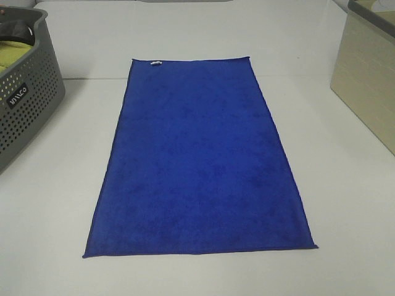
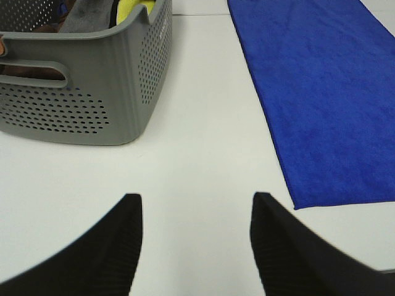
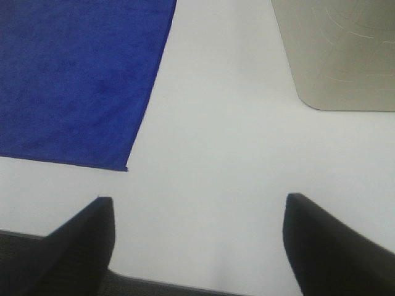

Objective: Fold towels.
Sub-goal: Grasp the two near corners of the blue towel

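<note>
One royal-blue towel (image 1: pixel 197 160) lies spread flat and unfolded in the middle of the white table, its small white tag (image 1: pixel 155 63) at the far short edge. Neither arm shows in the exterior high view. In the left wrist view my left gripper (image 2: pixel 194 213) stands open over bare table, with the towel's near left corner (image 2: pixel 296 206) just beside one fingertip. In the right wrist view my right gripper (image 3: pixel 199 213) is wide open over bare table, and the towel's near right corner (image 3: pixel 125 168) lies a short way from it. Nothing is held.
A grey perforated laundry basket (image 1: pixel 28 105) with cloths inside, one yellow-green (image 2: pixel 133 8), stands at the left, also close in the left wrist view (image 2: pixel 92 105). A beige bin (image 1: pixel 367 80) stands at the right edge and shows in the right wrist view (image 3: pixel 336 55).
</note>
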`<state>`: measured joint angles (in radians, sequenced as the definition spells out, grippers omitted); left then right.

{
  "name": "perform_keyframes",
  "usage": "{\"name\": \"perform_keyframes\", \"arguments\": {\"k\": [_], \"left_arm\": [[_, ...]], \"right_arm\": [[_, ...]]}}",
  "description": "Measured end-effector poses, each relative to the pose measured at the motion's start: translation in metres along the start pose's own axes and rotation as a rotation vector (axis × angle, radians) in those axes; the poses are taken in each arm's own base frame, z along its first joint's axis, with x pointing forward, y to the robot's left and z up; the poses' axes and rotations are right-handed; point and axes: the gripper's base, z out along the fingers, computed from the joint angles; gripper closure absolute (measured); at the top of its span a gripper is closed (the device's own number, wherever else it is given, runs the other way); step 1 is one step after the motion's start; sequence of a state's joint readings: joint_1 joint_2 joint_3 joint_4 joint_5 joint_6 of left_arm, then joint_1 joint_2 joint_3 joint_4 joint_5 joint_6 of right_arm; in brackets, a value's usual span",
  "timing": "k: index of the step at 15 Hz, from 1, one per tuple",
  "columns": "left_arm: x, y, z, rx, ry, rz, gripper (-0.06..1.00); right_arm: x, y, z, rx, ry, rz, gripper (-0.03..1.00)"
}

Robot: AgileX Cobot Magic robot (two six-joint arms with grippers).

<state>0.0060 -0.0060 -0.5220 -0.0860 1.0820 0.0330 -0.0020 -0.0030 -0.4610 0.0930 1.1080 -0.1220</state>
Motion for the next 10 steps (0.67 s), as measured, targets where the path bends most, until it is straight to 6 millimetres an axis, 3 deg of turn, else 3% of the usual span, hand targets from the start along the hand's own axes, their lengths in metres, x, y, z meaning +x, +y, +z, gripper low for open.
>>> {"name": "perform_keyframes", "arguments": {"k": [10], "left_arm": [[0.0,0.0,0.0,0.0,0.0,0.0,0.43]], "right_arm": [[0.0,0.0,0.0,0.0,0.0,0.0,0.23]]}}
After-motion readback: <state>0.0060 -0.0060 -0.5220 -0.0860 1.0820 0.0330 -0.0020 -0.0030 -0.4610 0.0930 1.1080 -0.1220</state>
